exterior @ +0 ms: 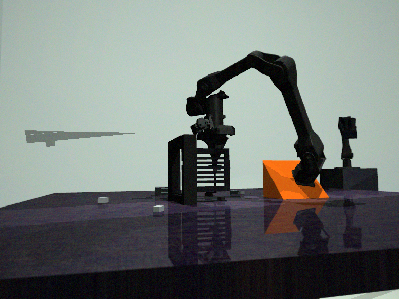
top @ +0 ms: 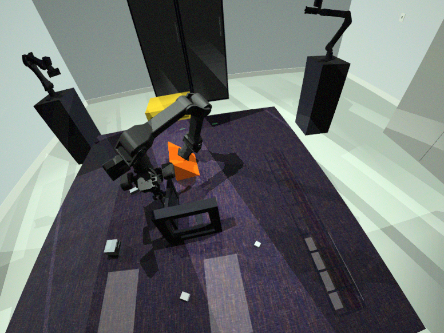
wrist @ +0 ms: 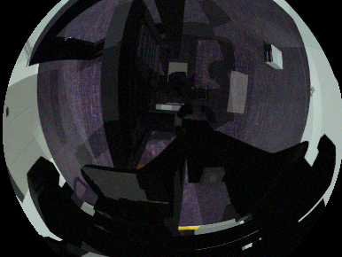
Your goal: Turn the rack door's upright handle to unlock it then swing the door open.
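Note:
The black rack frame (top: 186, 209) (exterior: 189, 170) stands upright on the table. Its slatted door (exterior: 227, 170) (wrist: 150, 49) stands swung wide out from it on the arm's side, roughly at a right angle; the exact angle cannot be told. My gripper (top: 157, 195) (exterior: 215, 164) (wrist: 198, 136) points straight down beside the door, fingers low along its face. It is shut on the door's upright handle, which is dark and mostly hidden by the fingertips. How far the handle is turned cannot be read.
An orange wedge (top: 184, 171) (exterior: 273, 183) stands behind the door near the arm's base. A pale box (top: 111, 246) (wrist: 275, 57) lies left of the frame. Small white blocks (top: 257, 244) (top: 185, 296) lie in front. A white piece (top: 133, 190) lies beside the gripper.

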Controlling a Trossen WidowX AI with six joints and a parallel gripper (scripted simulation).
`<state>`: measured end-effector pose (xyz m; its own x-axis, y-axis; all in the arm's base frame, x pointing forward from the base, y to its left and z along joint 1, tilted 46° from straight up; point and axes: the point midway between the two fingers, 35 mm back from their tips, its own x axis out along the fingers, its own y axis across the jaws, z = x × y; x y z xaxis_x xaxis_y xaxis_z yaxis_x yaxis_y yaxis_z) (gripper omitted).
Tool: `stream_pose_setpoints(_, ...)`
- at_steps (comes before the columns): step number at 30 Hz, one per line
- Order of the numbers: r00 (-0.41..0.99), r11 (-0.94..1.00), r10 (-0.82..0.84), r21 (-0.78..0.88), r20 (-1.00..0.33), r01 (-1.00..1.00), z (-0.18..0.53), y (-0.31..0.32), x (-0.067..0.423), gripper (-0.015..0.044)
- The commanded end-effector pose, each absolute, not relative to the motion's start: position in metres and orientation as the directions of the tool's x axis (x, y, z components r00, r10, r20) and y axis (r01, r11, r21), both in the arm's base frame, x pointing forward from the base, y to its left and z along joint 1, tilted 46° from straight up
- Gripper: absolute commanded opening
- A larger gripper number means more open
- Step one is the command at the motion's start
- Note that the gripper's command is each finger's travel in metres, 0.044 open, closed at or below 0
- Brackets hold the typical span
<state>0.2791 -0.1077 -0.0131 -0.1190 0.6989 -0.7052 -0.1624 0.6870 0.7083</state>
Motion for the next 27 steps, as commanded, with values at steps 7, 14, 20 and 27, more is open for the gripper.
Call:
stream_pose_setpoints(7, -0.123, 0.662, 0.698, 0.701, -0.705, -0.265, -0.021, -0.1142, 0.284, 0.001)
stream_pose_setpoints(14, -0.123, 0.662, 0.698, 0.701, -0.705, -0.265, -0.021, -0.1142, 0.284, 0.001)
stream_pose_setpoints(20, -0.123, 0.662, 0.698, 0.701, -0.705, -0.265, -0.021, -0.1142, 0.284, 0.0089)
stream_pose_setpoints(27, -0.123, 0.662, 0.698, 0.701, -0.705, -0.265, -0.021, -0.1142, 0.284, 0.0273)
